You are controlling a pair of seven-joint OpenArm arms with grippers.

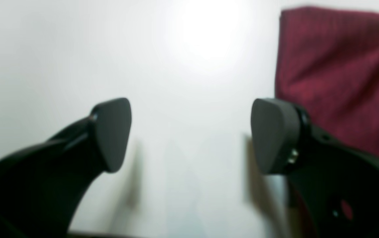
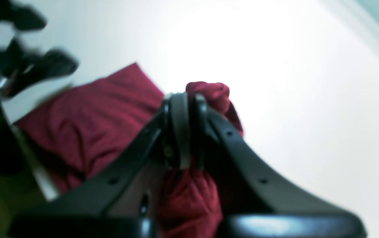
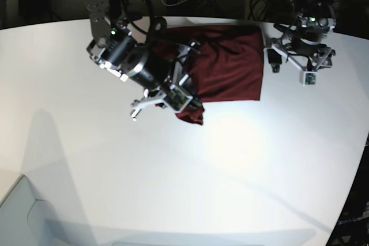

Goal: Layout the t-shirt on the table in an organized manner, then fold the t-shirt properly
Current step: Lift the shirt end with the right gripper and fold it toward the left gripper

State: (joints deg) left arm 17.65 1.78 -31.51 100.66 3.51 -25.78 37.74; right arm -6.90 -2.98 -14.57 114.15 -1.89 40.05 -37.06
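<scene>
Table [image 3: 173, 188] around t-shirt [image 3: 230, 70] bare; right hand [image 2: 189, 109] pinches cloth.

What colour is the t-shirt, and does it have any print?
The t-shirt is plain dark red, with no visible print; the base view shows it best.

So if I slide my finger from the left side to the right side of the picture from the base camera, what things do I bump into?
Bare white table → right arm's tool, shut on a bunch of the t-shirt → the flat dark red t-shirt → left arm's tool, open just past the shirt's right edge.
</scene>
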